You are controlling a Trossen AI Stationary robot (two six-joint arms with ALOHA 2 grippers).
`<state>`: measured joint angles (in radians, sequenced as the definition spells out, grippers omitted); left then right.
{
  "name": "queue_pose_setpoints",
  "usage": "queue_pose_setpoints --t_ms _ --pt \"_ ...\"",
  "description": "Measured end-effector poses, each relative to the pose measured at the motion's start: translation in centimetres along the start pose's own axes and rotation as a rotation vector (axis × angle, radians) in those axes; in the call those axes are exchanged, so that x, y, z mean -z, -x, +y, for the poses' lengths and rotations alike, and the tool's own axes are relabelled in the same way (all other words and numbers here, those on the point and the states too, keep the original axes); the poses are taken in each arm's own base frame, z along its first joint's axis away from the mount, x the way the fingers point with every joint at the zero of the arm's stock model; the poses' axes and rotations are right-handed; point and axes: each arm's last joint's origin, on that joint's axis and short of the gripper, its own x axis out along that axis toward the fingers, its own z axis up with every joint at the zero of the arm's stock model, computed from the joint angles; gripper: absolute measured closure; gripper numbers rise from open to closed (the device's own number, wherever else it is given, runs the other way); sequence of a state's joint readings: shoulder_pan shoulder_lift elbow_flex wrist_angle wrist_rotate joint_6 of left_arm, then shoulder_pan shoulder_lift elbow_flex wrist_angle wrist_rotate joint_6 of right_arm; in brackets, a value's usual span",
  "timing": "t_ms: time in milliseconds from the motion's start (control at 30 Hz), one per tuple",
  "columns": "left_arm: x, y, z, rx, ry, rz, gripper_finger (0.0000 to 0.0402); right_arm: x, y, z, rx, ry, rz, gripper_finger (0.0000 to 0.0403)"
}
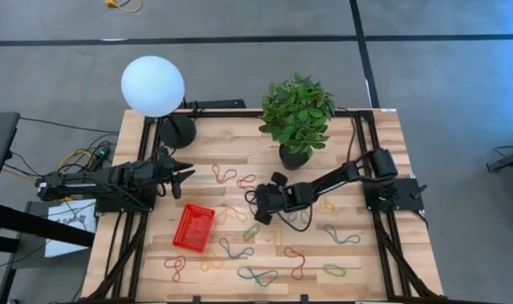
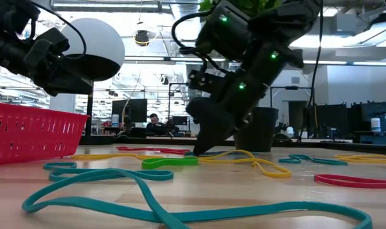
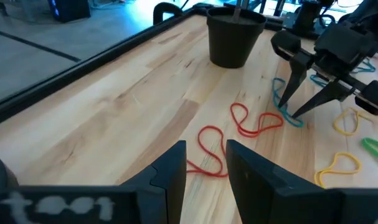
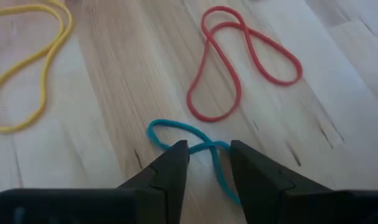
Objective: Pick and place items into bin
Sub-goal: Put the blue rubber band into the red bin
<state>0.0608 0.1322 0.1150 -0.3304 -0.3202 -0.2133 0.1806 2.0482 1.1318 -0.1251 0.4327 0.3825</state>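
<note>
Several coloured rubber bands lie flat and scattered on the wooden table (image 1: 383, 253). The red mesh bin (image 1: 193, 228) stands near its left side. My right gripper (image 4: 207, 152) is open and slants down at mid-table. Its fingertips stand on either side of a blue band (image 4: 176, 129) where that band crosses itself. The left wrist view shows the same open gripper (image 3: 289, 109) over the blue band (image 3: 292, 121). My left gripper (image 1: 187, 176) waits open above the table's left edge, far of the bin, with nothing between its fingers (image 3: 176, 165). My right gripper comes slanting down from the table's right, one finger on each side of the blue band's twisted crossing (image 4: 208, 147). The band lies flat on the table. Whether the fingertips (image 4: 176, 155) touch it, I cannot tell.
A red band (image 4: 238, 56) and a yellow band (image 4: 27, 68) lie just beyond the right gripper. A black plant pot (image 1: 294, 156) stands at the far middle, and a white globe lamp (image 1: 153, 84) at the far left. Green (image 2: 170, 162) and teal (image 2: 148, 191) bands lie nearer the front.
</note>
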Motion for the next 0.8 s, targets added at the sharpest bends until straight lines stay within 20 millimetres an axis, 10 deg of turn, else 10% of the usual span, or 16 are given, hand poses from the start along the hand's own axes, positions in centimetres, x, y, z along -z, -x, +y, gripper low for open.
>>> queue_pose_setpoints --t_ms 367,800 --pt "0.1 0.0 0.0 -0.004 0.01 0.015 0.0298 -1.7 0.8 1.8 -0.062 0.036 0.003 0.0393" --pt "0.1 0.0 0.0 -0.007 0.03 0.015 0.0298 -12.5 10.0 5.8 -0.257 0.022 -0.391 0.0402"
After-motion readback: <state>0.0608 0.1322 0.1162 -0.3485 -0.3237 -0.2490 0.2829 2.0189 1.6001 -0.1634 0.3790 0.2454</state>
